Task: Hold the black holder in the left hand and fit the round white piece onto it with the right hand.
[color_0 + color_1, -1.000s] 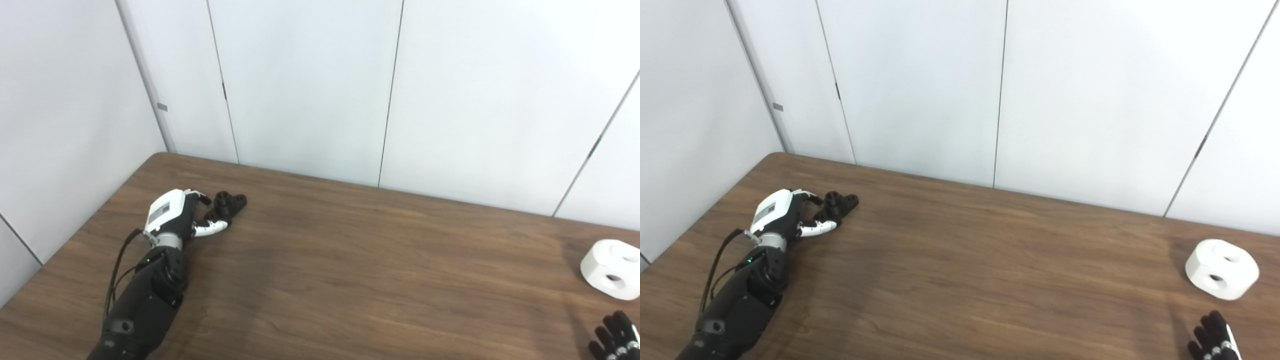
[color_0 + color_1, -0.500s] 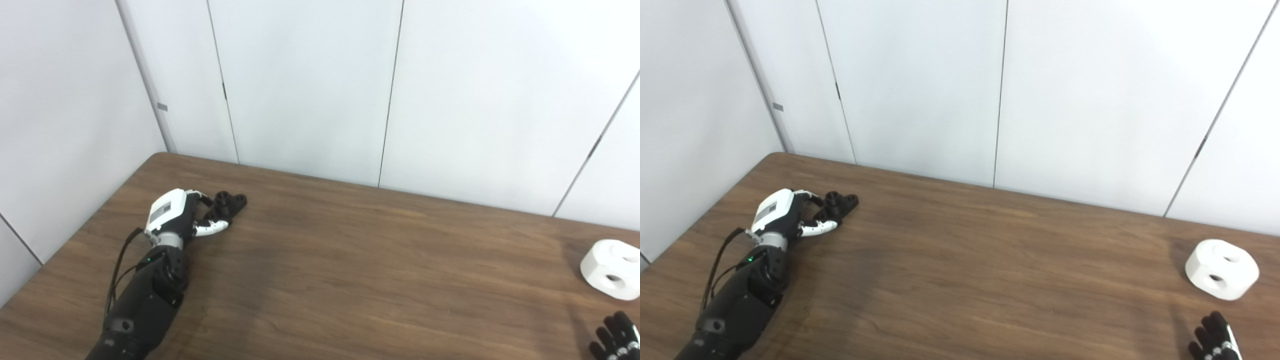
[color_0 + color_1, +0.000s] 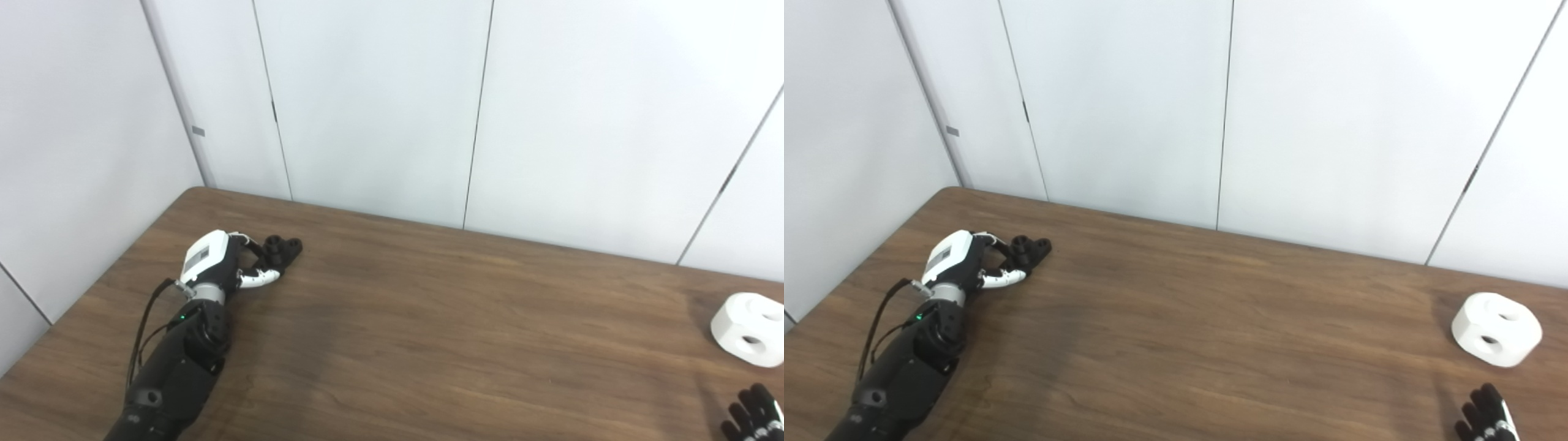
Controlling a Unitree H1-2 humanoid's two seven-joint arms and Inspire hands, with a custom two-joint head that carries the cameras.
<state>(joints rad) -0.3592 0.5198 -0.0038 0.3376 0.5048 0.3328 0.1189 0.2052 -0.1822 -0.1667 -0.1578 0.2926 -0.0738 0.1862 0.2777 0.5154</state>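
Fingertips of the right hand [image 3: 1485,419] poke up at the near right corner, dark and apart from one another so far as they show; most of the hand is cut off by the frame, so I cannot tell whether it is spread or curled. It holds nothing visible and sits near the white piece but clear of it, probably waiting its turn.

Just beyond it, near the right edge of the tabletop [image 3: 1213,324], the round white piece [image 3: 1496,329] lies flat with one hole showing on its upper face and another on its near side. Those holes look meant to take the pegs of the holder, which would explain why it rests within reach of the right arm.

Across the tabletop, well apart on the far left, the left arm stretches from the bottom edge toward the wall. The left hand [image 3: 223,264] lies low on the wood with its thumb and fingers curled around the near end of the black holder [image 3: 280,250]. The holder rests on the tabletop with its rounded studs pointing up. The hand seems to be closing a pinch on it, though a firm grip cannot be confirmed at this size. Judging by this, the task is at its first step: securing the holder before lifting.
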